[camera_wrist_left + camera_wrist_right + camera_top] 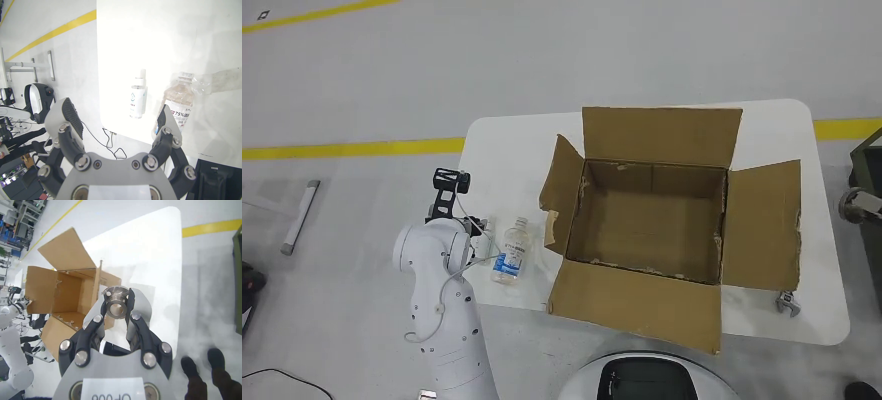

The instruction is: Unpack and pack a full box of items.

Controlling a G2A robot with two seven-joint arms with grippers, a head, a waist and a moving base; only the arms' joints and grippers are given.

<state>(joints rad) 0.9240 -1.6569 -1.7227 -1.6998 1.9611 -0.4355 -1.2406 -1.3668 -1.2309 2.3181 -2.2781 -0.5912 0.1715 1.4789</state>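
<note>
Box (637,300) stands open on the table (512,150), flaps spread and nothing visible inside, so packing looks not yet begun.

Farthest left, the left gripper (116,111) hangs over the table's near-left corner with its jaws wide apart and nothing between them. Ahead of it lie the spray (136,100) and, just beside that, the bottle (178,98), both on their sides close to the edge. One finger (162,119) overlaps the bottle's base in the wrist view; whether it touches I cannot tell. The likeliest trouble is here. Both are round and lie free, so a glancing finger could roll either one off the corner. The bottle is thin clear plastic and could buckle or squirt out of a hard pinch.

Next right, the box's left flap (564,190) tilts upward. I judge that anything carried in low from that side may snag it and shove the box.

Farthest right, the right gripper (117,303) is clamped on a metal fitting (115,311), off the table's near-right side. The pads grip a smooth round collar, so the fitting may twist or slip, and it looks heavy enough to dent the bottles if dropped on them.

As for writing, the bottle has a white label with red and dark print and a stamped cap. The spray has a label with a blue drop emblem. A sticker (113,389) with partly cut-off characters sits on the right gripper's wrist.
</note>
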